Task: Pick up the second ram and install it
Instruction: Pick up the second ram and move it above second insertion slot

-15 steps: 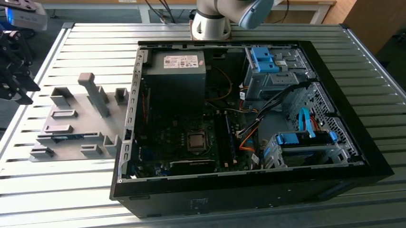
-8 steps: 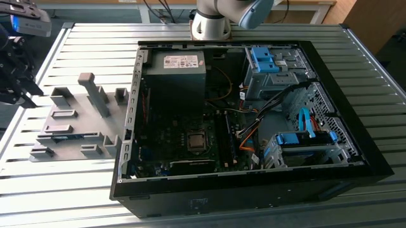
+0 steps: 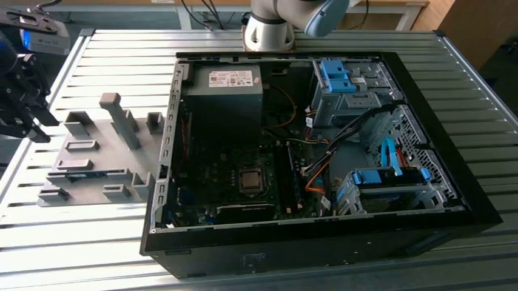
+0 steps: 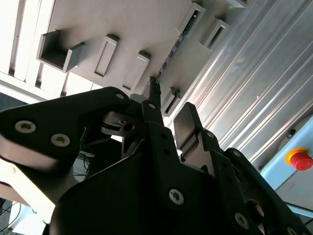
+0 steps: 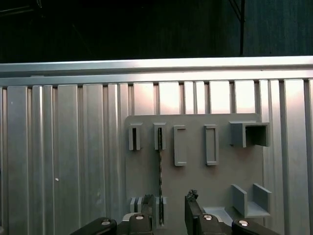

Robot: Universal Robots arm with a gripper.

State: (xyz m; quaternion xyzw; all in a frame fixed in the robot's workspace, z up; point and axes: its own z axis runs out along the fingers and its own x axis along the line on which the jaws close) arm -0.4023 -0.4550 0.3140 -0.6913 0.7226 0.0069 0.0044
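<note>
Pick-up stage here: the gripper (image 5: pixel 168 219) hung above the grey holder (image 5: pixel 195 181) with its fingers (image 5: pixel 192 208) spread apart and empty. The second ram (image 5: pixel 159 176) stood on edge in its slots, in line with the gap between them. By my read, the grab called for a square straddle of that thin edge, since the holder's raised blocks (image 5: pixel 209 144) crowded close beside it. The open computer case (image 3: pixel 324 242) sat on the slatted worktop (image 3: pixel 453 54) at the exterior view's right of the holder, with cables (image 3: pixel 312 173) strung across its inside.
</note>
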